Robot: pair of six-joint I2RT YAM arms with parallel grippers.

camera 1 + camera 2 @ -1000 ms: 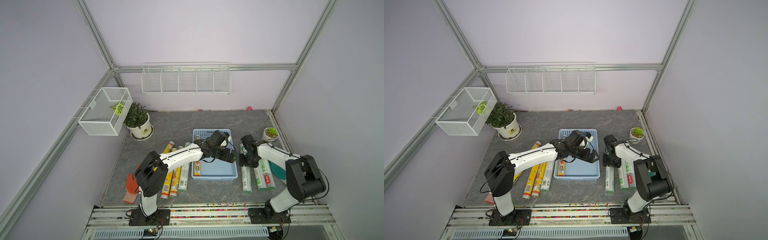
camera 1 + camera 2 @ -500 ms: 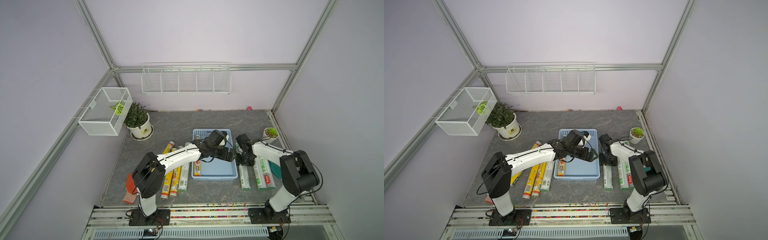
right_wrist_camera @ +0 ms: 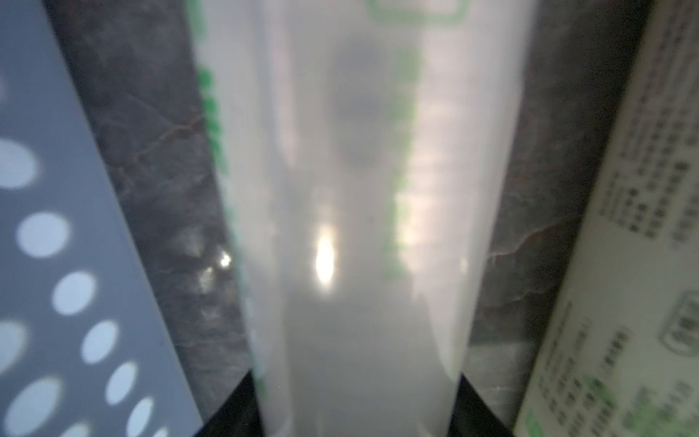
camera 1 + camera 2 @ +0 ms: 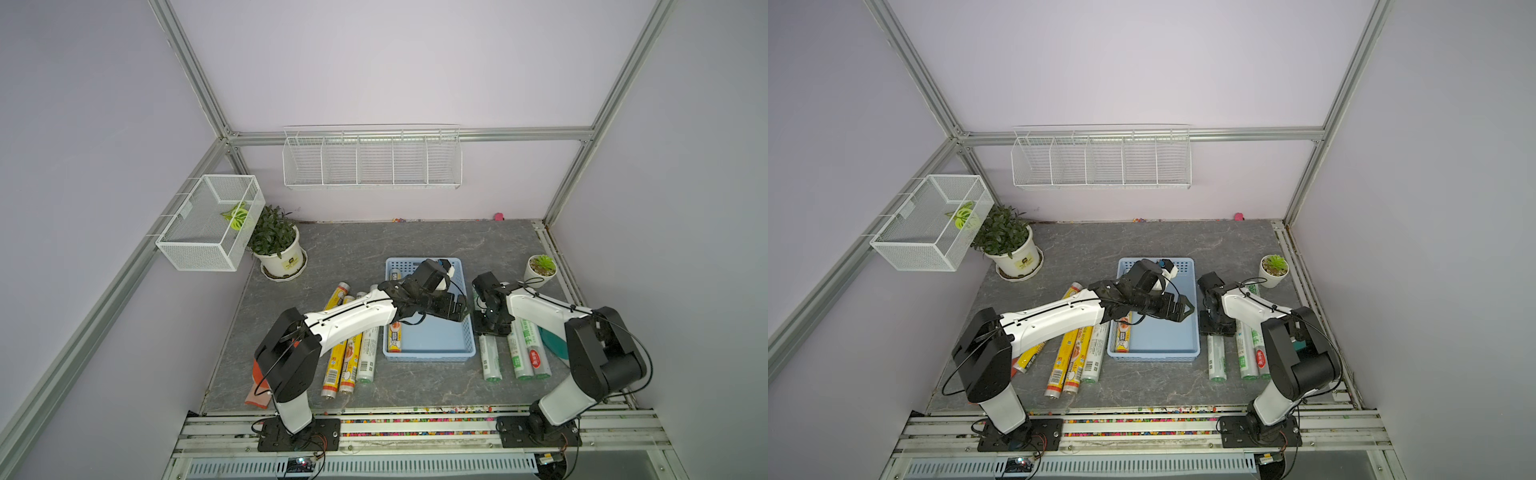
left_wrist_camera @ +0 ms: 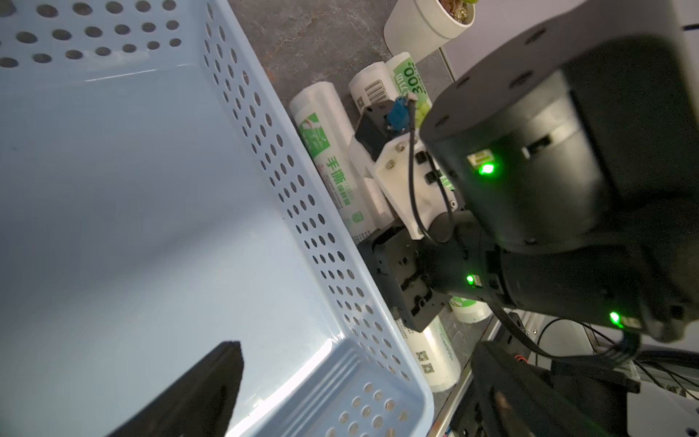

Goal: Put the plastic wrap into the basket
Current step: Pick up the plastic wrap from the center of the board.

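Both top views overlook the whole table (image 4: 353,249) from above; wrist views sit close, right perhaps closest.

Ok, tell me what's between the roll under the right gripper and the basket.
The roll lies just beside the basket; only the basket's perforated wall stands between them, so it must go over. The open left gripper hangs above that side of the basket and may crowd the drop.

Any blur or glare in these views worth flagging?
Right wrist view: the white roll is out of focus, with a bright glare spot. Left wrist view: the basket is sharp, with glare on its floor. Both top views: evenly lit and sharp.
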